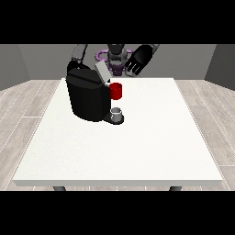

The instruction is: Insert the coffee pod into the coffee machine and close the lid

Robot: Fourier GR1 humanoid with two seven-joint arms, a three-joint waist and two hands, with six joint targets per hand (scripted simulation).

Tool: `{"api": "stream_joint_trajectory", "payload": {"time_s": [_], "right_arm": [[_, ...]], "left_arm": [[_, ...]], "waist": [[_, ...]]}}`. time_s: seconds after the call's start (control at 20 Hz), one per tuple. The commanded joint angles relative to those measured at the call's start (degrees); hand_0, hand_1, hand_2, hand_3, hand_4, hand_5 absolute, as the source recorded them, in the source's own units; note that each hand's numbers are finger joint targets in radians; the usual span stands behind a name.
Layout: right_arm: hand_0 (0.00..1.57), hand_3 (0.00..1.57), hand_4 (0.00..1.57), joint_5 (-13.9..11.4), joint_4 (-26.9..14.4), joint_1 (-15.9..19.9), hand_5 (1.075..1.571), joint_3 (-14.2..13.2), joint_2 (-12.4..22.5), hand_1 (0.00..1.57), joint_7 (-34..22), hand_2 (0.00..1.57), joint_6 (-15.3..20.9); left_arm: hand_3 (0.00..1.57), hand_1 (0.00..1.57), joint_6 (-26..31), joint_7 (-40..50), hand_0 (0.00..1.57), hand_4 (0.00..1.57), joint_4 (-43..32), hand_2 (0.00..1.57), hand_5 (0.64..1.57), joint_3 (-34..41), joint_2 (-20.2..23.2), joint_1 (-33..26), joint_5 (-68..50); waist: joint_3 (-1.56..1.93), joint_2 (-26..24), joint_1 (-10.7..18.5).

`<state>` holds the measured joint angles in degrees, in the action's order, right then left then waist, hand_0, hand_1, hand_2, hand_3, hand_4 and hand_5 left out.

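The white surface (151, 151) fills most of your view, with the robot small behind its far edge. On the surface, towards the view's left and back, stands the black coffee machine (87, 98), a bulky rounded block; treat it as heavy and stiff, something that will not shift under a light touch. Its grey lid (101, 72) stands tilted up and open at the top, a thin flat flap that looks hinged, so judge it easy to swing down with a push on its free upper end rather than a grasp.

The hand at the view's right (139, 60) is raised above the far edge of the surface, well apart from the machine, its fingers spread and holding nothing. Of the hand at the view's left you see only the arm reaching down behind the machine's top; whether its fingers are apart or together you cannot tell.

A red thing at the machine (116, 91) sits at the front, just below the lid. Under it, on the machine's base, rests a small grey thing (117, 113); you cannot tell it for the coffee pod. A pod would likely be light, rigid and smooth-walled, prone to slip, so pinch it across its sides, near the rim.
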<state>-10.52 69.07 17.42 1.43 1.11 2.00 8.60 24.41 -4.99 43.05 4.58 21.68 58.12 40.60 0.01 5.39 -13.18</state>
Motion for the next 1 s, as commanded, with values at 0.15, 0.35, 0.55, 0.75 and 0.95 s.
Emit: {"api": "stream_joint_trajectory", "payload": {"time_s": [0.15, 0.35, 0.55, 0.75, 0.95], "right_arm": [[0.0, 0.0, 0.0, 0.06, 5.62, 1.64, 1.571, 0.93, 0.35, 0.0, -2.88, 0.0, -1.02], [0.0, 0.0, 0.0, -0.08, 4.72, 2.11, 1.571, -0.52, 1.55, 0.0, -1.15, 0.0, -0.57], [0.0, 0.0, 0.26, -0.22, 5.82, 5.98, 1.571, -1.76, 1.45, 0.0, -3.33, 0.0, 1.13], [0.0, 0.0, 0.0, 0.67, 7.24, 4.38, 1.571, -0.68, 1.09, 0.0, -2.25, 0.0, -0.73], [0.0, 0.0, 0.15, -0.05, 4.34, 5.51, 1.571, -2.55, 0.9, 0.0, -0.06, 0.0, 2.09]], "left_arm": [[1.27, 1.17, 2.19, 0.39, 1.17, 0.48, -2.89, 1.25, 1.571, 3.23, 4.4, 5.77, -0.92], [1.25, 1.25, 0.7, 3.01, 1.25, 0.48, -2.61, 1.3, 1.571, 2.87, 2.82, 8.01, -0.01], [1.26, 1.27, 1.28, 1.95, 1.27, 0.47, -3.33, 1.3, 1.571, 3.35, 4.6, 11.31, 0.12], [1.25, 1.2, 0.02, 3.16, 1.2, 0.49, -5.33, 1.29, 1.571, 3.97, 4.72, 11.23, 0.58], [1.22, 1.17, -1.08, 2.1, 1.17, 0.46, -3.47, 1.24, 1.571, 1.14, 1.15, 10.74, 2.02]], "waist": [[-0.02, 2.85, -4.5], [0.0, 4.73, -4.03], [0.0, 7.78, -4.75], [0.0, 8.96, -6.66], [0.01, 9.75, -3.61]]}}
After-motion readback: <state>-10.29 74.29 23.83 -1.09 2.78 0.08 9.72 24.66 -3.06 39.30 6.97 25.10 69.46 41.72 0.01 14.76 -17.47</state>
